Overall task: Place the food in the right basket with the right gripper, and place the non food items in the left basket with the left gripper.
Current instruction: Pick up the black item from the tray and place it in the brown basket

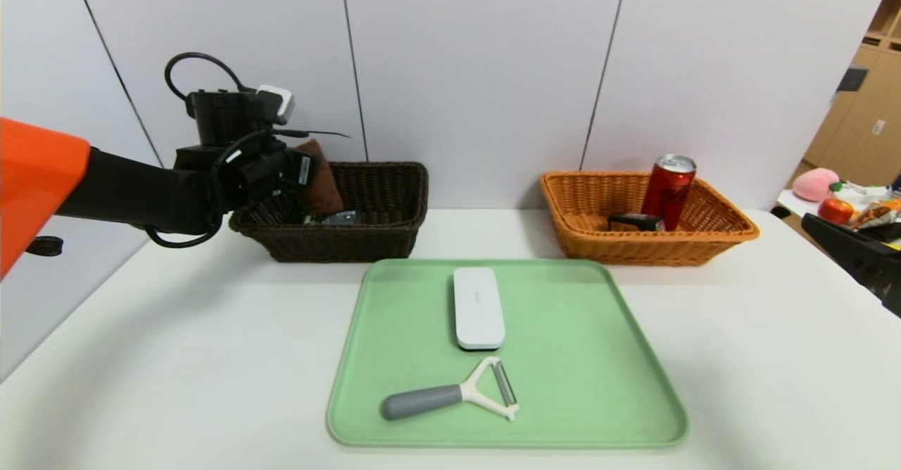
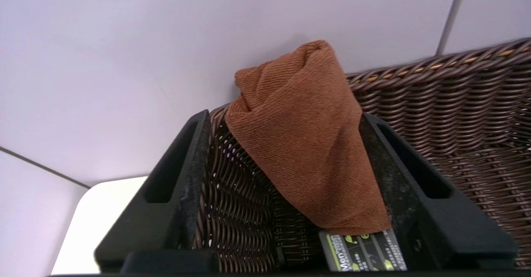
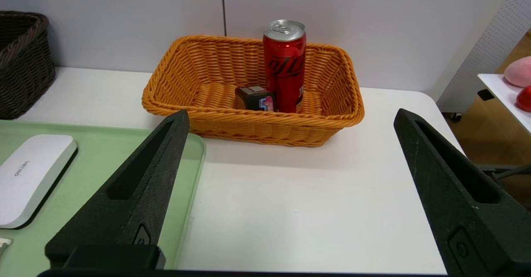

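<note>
Now the left gripper [image 2: 286, 177], jaws wide, hangs over the dark brown wicker basket [image 1: 380, 188] with the rust-brown folded cloth [image 2: 303, 136] between its open fingers. Withdrawing carelessly could snag it. The right gripper [image 3: 286, 194] idles wide open.

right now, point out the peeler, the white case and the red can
grey-handled white peeler [image 1: 422, 401], head view, on its handle
white rectangular case [image 1: 479, 307], head view, top face
red drink can [image 3: 285, 67], right wrist view, its side
</note>
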Controlling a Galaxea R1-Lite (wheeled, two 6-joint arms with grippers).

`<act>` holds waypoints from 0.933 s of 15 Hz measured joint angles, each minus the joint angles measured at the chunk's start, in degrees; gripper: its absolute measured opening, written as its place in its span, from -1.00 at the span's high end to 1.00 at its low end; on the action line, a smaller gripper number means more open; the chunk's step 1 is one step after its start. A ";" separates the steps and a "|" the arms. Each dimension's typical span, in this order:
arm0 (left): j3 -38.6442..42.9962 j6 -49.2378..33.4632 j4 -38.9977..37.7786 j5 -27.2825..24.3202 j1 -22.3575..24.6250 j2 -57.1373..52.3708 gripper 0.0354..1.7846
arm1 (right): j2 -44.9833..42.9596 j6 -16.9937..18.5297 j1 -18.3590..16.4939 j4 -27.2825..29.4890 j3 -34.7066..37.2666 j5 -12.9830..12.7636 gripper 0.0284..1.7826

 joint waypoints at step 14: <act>5.92 -8.22 15.24 3.02 -19.74 -18.79 -0.83 | -0.69 -0.09 0.06 -0.18 0.68 0.00 -0.90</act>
